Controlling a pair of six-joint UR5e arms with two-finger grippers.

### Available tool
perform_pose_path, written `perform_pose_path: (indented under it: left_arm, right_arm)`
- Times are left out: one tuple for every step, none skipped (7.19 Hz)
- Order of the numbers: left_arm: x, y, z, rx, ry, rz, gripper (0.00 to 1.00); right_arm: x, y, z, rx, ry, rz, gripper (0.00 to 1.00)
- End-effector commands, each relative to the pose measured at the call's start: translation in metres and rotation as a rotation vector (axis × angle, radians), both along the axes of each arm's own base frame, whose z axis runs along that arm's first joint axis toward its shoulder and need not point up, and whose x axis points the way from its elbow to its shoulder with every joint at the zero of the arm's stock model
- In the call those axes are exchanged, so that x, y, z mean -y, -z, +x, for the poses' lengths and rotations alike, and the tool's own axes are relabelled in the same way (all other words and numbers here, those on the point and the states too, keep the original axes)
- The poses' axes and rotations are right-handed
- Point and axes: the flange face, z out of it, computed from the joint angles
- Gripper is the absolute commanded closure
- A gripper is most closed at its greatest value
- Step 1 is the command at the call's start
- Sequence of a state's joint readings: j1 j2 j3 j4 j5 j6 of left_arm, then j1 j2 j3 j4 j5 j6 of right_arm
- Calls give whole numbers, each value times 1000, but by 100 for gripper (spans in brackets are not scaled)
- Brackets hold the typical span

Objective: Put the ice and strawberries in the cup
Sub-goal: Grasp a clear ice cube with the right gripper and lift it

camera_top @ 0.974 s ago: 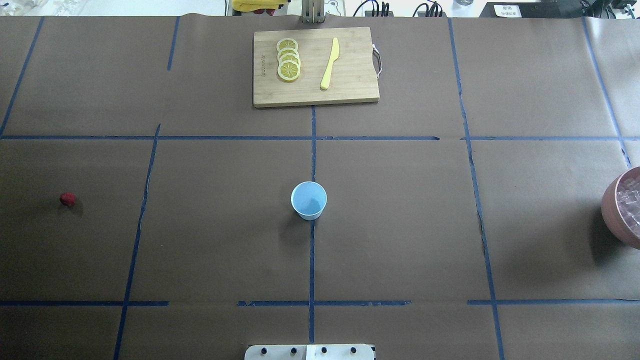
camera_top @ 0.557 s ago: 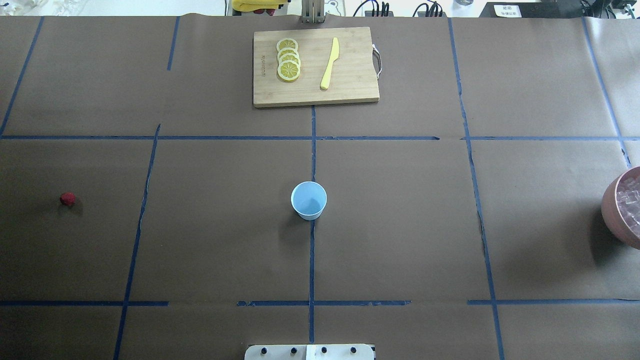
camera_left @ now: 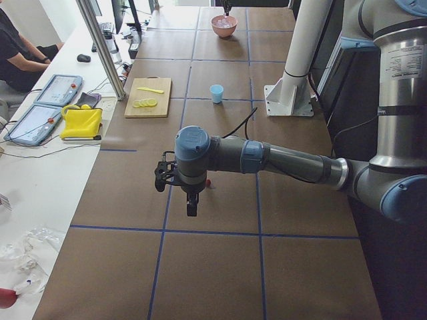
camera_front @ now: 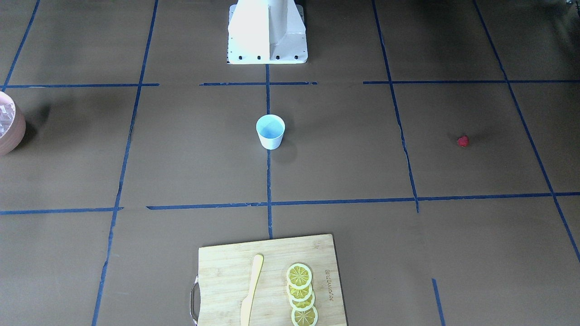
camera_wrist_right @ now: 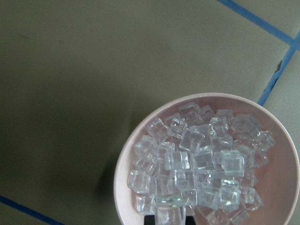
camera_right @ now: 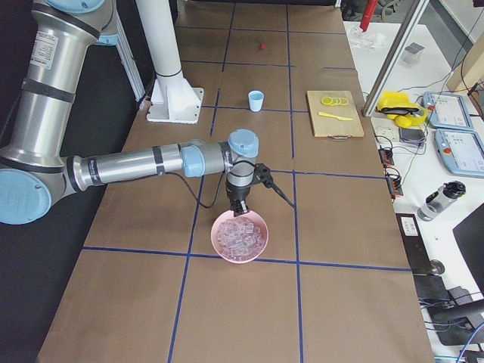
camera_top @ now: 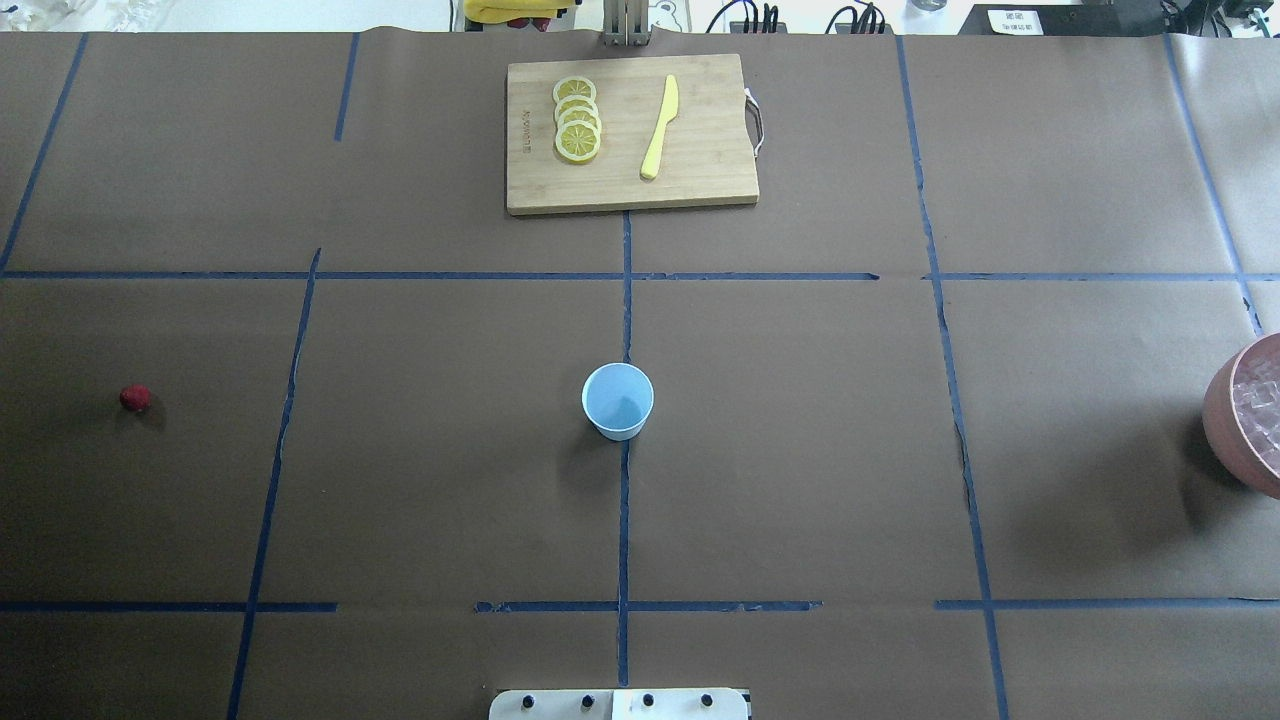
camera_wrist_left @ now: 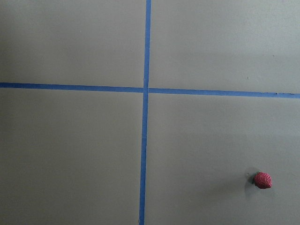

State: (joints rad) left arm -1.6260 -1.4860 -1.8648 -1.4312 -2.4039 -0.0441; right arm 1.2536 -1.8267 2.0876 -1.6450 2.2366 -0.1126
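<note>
Right jaws over ice (camera_wrist_right: 197, 159) in pink bowl (camera_wrist_right: 281, 187), left jaws near strawberry (camera_wrist_left: 262, 180), apparently staged for a pickup; cup (camera_top: 618, 400) empty at centre of bench (camera_top: 800, 450); cannot tell how far left jaws open, right jaws nearly shut on an ice cube.

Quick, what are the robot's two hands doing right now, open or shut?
Left gripper: cannot tell; it hangs above the table near the strawberry.
Right gripper: nearly shut on an ice cube; it hangs over the pink bowl of ice.
</note>
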Motion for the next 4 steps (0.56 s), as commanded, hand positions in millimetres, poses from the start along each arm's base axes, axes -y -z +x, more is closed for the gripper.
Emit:
perform_pose_path:
  left_arm:
    - [0, 0, 0, 0, 0, 1, 0]
    - [0, 0, 0, 0, 0, 1, 0]
    - [0, 0, 0, 0, 1, 0, 0]
    - [0, 0, 1, 2, 0, -2, 0]
  right_arm:
    - [33, 84, -9, 133, -20, 27, 100]
    - [54, 122, -20, 203, -42, 27, 100]
    - [82, 173, -45, 249, -116, -9, 100]
    - [87, 214, -104, 268, -115, -67, 100]
